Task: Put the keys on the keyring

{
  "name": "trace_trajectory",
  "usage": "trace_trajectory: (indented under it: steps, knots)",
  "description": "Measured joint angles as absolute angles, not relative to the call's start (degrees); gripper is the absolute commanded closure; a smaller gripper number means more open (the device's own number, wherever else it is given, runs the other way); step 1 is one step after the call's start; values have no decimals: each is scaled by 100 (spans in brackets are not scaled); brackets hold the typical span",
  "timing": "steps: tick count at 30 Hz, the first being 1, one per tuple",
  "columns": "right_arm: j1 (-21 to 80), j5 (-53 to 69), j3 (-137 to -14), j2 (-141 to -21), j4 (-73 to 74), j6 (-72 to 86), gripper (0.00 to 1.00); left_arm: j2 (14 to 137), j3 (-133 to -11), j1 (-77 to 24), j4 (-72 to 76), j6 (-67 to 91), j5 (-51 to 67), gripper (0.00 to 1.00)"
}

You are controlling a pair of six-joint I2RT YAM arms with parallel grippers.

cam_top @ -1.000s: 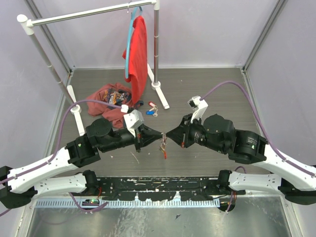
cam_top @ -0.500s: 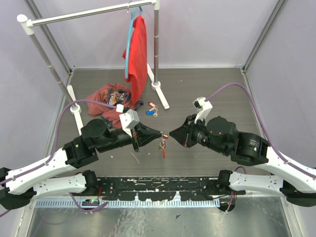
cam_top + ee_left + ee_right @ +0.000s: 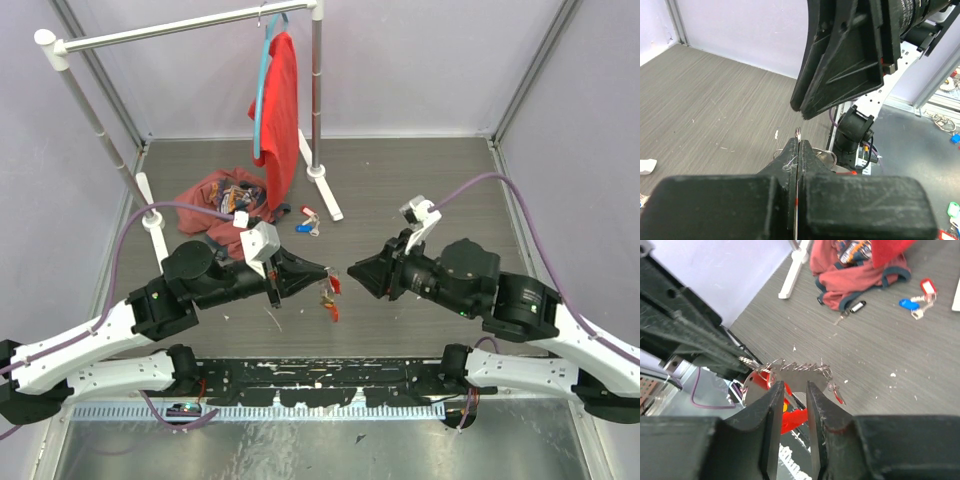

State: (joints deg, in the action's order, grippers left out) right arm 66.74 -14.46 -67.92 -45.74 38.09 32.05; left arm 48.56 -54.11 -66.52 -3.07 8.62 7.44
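Hanging just below the fingertips of the black two-finger left gripper [image 3: 323, 271], whose jaws are pressed together on a sliver of its metal, the keyring [image 3: 330, 295], a loop of thin silver chain carrying a long flat red tag and a small yellow tag, should handle as light, limp and slippery, apt to swing and sag. The black right gripper [image 3: 352, 273], jaws slightly apart and holding nothing, sits just beside it; the chain straight ahead of its tips looks the best pinch point, not the dangling tags.
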Motion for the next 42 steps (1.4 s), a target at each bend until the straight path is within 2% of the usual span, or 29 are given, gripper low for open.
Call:
trace_trajectory:
  steps: [7,15,24,33,42]
  knots:
    - [6667,-716,-6346,-3944,2941,1990,56,4748,-5408,-6652,-30,1000,1059,100]
    - [6667,226,-5975,-3900,1809,1070,56,4707,-5343,-6652,690,1433,1594,100]
    - [6667,1118,-5887,-3898,773,792,65,4705,-5310,-6654,1219,1715,1986,100]
    - [6667,1367,-5815,-3966,585,766,72,4703,-5310,-6652,1385,1787,2106,100]
    - [6667,1511,-5815,-4058,561,766,90,4696,-5310,-6652,1431,1828,2150,100]
